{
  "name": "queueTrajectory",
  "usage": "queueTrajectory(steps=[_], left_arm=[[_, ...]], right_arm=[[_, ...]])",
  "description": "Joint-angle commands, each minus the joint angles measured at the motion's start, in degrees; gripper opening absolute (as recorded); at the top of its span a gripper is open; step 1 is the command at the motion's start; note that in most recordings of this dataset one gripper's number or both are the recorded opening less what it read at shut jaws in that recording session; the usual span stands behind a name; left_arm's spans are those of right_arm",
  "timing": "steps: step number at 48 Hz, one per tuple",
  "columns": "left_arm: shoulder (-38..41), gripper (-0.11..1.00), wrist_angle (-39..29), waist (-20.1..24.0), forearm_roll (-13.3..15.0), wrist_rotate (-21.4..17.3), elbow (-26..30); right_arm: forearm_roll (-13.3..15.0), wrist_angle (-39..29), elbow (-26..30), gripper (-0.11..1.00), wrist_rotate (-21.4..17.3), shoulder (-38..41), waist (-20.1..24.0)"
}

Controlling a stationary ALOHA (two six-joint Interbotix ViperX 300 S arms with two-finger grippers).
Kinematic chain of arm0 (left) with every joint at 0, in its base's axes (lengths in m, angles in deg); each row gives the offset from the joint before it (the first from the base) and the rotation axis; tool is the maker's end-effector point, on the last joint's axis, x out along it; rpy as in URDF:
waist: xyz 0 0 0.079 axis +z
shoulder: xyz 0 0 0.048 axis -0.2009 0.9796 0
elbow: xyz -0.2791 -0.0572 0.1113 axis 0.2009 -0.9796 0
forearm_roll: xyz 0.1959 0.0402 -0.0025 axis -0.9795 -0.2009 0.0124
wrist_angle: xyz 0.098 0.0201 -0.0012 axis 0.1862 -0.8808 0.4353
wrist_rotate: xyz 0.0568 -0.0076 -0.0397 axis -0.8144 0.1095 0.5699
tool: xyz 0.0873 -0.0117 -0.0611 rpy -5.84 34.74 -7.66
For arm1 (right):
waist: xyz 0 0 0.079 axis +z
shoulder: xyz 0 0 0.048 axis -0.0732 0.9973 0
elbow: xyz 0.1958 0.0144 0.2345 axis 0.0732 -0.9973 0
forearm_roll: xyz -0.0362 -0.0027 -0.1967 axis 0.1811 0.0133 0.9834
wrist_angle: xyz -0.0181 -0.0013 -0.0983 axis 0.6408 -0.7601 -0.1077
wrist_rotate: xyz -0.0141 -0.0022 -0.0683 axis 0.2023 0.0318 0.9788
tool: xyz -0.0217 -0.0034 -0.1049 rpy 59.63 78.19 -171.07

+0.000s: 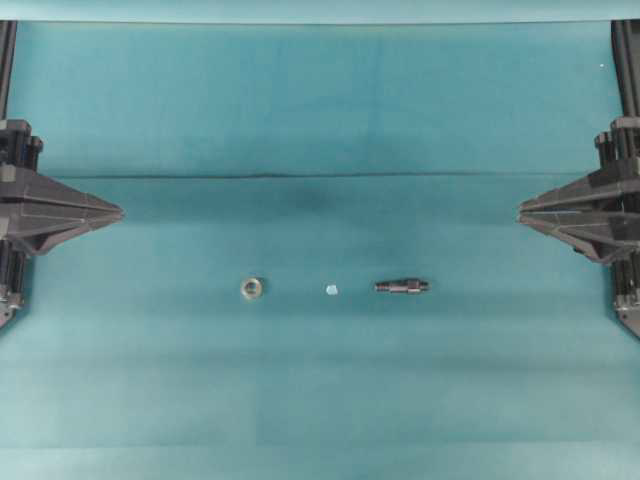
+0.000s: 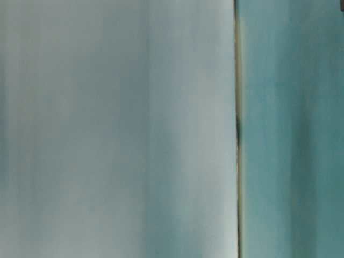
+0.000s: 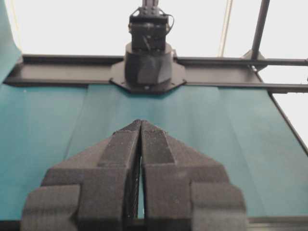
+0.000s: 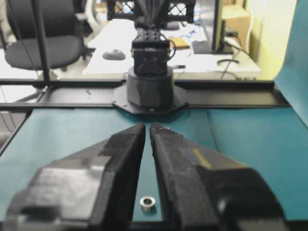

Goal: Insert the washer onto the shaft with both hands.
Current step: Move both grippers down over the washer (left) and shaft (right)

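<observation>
Teal cloth covers the table (image 1: 320, 100), both arms parked at its edges, parts lying between them.

From overhead, the left gripper (image 1: 118, 212) and right gripper (image 1: 522, 212) point inward, the left jaws shut and the right slightly open, both empty and touching nothing. The dark shaft (image 1: 401, 287) lies flat right of centre; the washer (image 1: 251, 288) rests well apart to its left, a pale speck (image 1: 331, 290) between. Only the right wrist view shows an office chair (image 4: 43, 45) and desk behind, plus the washer below its jaws. The table-level view is a blur.
</observation>
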Motion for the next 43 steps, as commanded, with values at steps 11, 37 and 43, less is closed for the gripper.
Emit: queueTrajectory(steps=[11, 37, 43], left_arm=[[5.0, 0.02, -9.6, 1.1, -0.6, 2.6, 5.4], [22.3, 0.02, -22.1, 1.0, -0.6, 4.7, 14.0], [26.8, 0.02, -25.0, 0.9, -0.6, 4.7, 16.7]], right_arm=[[-2.6, -5.4, 1.8, -0.10, -3.5, 2.1, 0.4], [-2.8, -23.7, 9.0, -0.10, -6.8, 18.5, -0.6], [-2.8, -28.1, 12.0, -0.10, -6.8, 24.7, -0.5]])
